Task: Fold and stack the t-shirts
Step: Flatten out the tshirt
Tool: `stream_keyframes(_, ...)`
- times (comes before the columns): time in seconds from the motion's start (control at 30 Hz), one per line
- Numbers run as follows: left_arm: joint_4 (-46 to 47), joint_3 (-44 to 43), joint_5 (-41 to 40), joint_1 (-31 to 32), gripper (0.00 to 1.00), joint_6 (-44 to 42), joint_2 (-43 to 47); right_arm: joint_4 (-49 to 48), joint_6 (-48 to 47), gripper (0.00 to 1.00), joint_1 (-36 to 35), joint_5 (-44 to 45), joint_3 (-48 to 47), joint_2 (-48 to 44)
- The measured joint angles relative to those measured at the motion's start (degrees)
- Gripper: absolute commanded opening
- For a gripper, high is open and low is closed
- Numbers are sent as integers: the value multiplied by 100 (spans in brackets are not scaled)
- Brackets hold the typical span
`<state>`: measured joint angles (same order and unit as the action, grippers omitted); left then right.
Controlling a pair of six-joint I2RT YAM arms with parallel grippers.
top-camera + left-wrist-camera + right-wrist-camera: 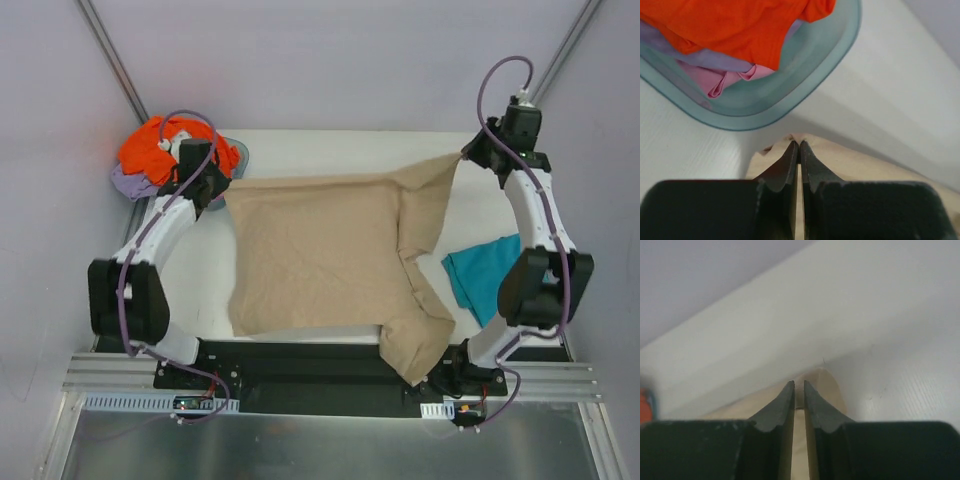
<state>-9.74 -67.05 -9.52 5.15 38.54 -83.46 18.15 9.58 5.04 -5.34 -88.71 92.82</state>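
- Left fingers (789,162) are clenching the tan shirt (320,250) at its far left corner; the right fingers (785,400) are clamping its far right corner.
- White worktop (330,150) is carrying everything.
- That tan shirt is lying spread across the middle, its near right part drooping over the edge.
- Shallow basin (805,85) is sitting far left, holding the orange shirt (150,150) over the lavender shirt (128,183).
- Folded teal shirt (482,275) is lying at right.

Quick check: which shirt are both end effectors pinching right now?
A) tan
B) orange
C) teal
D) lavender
A. The left end effector and the right end effector are each closed on a far corner of the tan shirt, which is spread between them. The orange shirt sits in the basin, and the teal shirt lies free by the right arm.
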Motion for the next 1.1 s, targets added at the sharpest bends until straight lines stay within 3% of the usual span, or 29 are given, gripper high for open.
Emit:
stream_keyframes(0.2,310,-1036,339,0,0,-22,-2343,-79,-17,13,-7,-509,-872,2061)
stream_keyframes(0.33,483,-1620,459,0,0,-31,-2822,-72,-111,13,-33,-603,-1464,2763)
stream_keyframes(0.47,509,-1821,466,-2,0,-66,-2894,-24,-225,19,-44,-612,-1751,2874)
stream_keyframes(0.5,518,-1834,468,0,5,-68,-2894,-20,-267,21,-57,-619,-1797,2874)
stream_keyframes(0.53,531,-1836,470,0,25,-68,-2894,-28,-306,22,-63,-623,-1814,2872)
stream_keyframes(0.6,509,-1836,503,0,41,-109,-2894,0,-378,27,-94,-614,-1777,2852)
stream_keyframes(0.63,509,-1836,520,0,58,-109,-2894,13,-409,31,-118,-605,-1698,2824)
stream_keyframes(0.67,518,-1834,575,0,67,-101,-2892,33,-437,43,-146,-605,-1582,2765)
stream_keyframes(0.73,551,-1832,717,2,82,-103,-2841,90,-476,55,-221,-605,-1246,2577)
stream_keyframes(0.77,557,-1825,789,13,95,-98,-2782,162,-494,73,-260,-605,-1080,2455)
stream_keyframes(0.8,564,-1792,815,17,99,-116,-2704,221,-509,78,-302,-595,-944,2334)
stream_keyframes(0.87,540,-1585,907,9,99,-133,-2406,306,-551,85,-393,-544,-638,2026)
stream_keyframes(1.1,448,-737,1014,186,99,-157,-754,743,-597,86,-824,-79,278,811)
